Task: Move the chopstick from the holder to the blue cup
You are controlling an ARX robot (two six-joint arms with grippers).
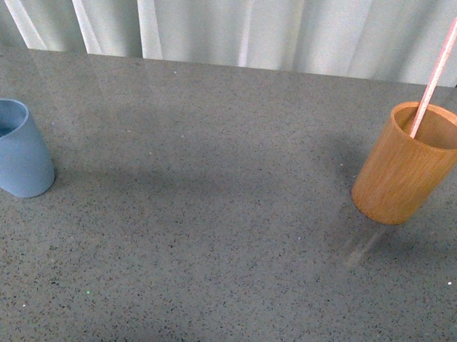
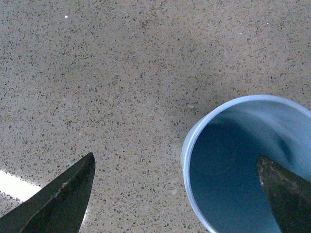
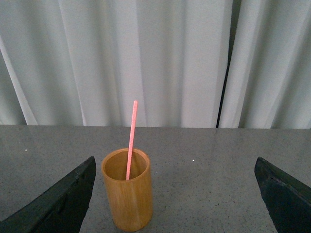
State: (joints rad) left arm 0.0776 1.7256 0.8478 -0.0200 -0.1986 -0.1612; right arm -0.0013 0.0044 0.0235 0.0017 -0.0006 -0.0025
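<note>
left wrist view: the left tool (image 2: 175, 156) is spread wide and holds nothing. one dark finger (image 2: 286, 191) hangs over the mouth of the blue cup (image 2: 218, 141), the other over the bare speckled grey tabletop (image 2: 121, 73) beside it. only this view looks down into the cup's smooth blue inside.

right wrist view: the right tool (image 3: 175, 159) is also spread wide, gripping nothing. ahead of it, clear of both fingers, the holder (image 3: 127, 199) stands upright. the chopstick (image 3: 130, 141) stands inside, leaning, its top well above the rim. a white curtain (image 3: 170, 58) hangs behind.

only the front view shows both cups together: blue cup far left, holder far right, well apart.
</note>
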